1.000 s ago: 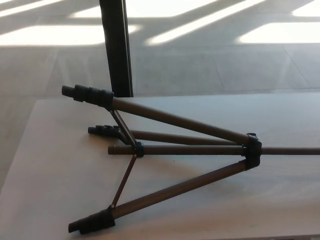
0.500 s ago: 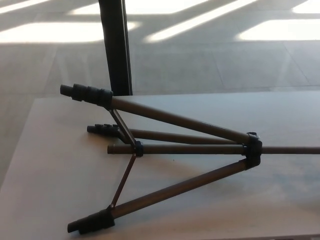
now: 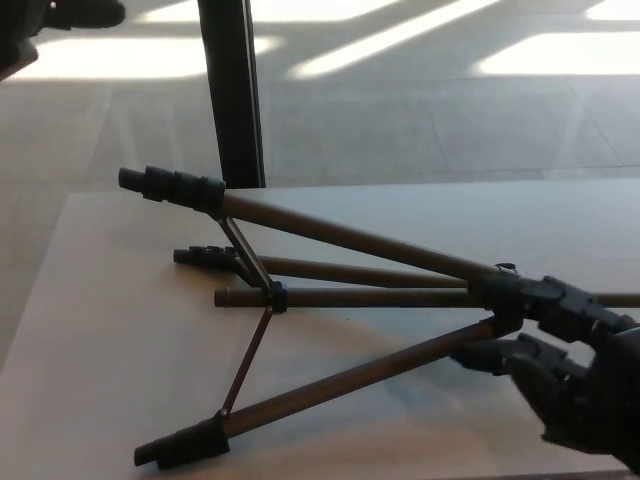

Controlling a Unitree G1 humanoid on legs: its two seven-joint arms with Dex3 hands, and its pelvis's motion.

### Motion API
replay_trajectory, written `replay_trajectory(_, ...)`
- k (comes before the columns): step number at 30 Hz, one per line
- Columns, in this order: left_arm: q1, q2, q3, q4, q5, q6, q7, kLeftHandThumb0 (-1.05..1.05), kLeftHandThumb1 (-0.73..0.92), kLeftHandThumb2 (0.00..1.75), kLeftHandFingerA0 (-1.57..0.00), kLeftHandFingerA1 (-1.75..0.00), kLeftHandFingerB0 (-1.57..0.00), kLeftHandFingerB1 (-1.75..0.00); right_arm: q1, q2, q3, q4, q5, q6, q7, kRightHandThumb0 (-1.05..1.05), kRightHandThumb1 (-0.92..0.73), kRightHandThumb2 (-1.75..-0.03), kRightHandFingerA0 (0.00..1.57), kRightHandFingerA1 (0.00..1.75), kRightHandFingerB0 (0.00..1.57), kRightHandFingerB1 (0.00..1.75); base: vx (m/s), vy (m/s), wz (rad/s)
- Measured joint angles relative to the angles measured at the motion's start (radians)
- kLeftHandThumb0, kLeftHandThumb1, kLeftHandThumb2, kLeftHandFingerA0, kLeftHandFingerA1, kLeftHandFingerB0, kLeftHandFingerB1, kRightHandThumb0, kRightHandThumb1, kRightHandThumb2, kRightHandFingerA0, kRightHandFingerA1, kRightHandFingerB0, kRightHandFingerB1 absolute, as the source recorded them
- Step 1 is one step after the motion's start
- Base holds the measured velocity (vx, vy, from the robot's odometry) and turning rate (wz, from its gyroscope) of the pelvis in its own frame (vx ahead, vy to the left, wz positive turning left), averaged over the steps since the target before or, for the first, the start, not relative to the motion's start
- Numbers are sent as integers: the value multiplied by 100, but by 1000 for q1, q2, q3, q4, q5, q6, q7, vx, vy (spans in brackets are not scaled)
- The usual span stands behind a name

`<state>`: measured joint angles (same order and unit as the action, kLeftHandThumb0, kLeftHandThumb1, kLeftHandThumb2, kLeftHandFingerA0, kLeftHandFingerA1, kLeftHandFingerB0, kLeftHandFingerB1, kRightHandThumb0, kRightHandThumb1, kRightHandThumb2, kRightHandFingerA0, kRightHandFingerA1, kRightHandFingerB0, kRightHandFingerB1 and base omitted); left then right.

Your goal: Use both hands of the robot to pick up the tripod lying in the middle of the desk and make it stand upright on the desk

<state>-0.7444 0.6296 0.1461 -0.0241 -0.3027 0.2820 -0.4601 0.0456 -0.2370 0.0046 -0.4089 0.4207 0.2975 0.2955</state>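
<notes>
My black right hand (image 3: 565,365) is at the dark hub of the slim brown-legged metal tripod (image 3: 330,270), lying splayed mid-way on the pale wooden desk (image 3: 100,340), fingers apart and holding nothing, placed to grip where the legs join.

Sunlit tiled floor (image 3: 420,110) (bright streaks), dark post (image 3: 232,90).

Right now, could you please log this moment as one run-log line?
tripod: lying on desk, legs spread | right hand: open, at tripod hub | left hand: top-left corner, far from tripod | upright: not yet
</notes>
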Motion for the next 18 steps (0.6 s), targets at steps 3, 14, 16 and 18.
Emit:
replay_trajectory(3,-90,5,-83,28,21,6,-30,-60,63,58,-54,-59,-47,-44,-21,26,69,9,-6,49,-16,-70,-72,-61,46,73,41,45,0,0,0)
replay_trajectory(14,-200,8,-268,-6,94,50,-99,-57,61,58,-50,-62,-44,-46,-9,68,121,13,-38,160,-72,-68,-70,-61,47,70,47,45,0,0,0)
replay_trajectory(16,-208,10,-309,-7,124,49,-112,-56,44,93,-49,-69,-26,-53,-4,78,107,14,-38,172,-80,-69,-71,-61,46,69,47,45,0,0,0)
replay_trajectory(18,-218,11,-337,-9,150,47,-122,-67,64,59,-44,-59,-38,-43,0,82,99,16,-40,177,-85,-72,-55,-96,46,70,41,56,0,0,0)
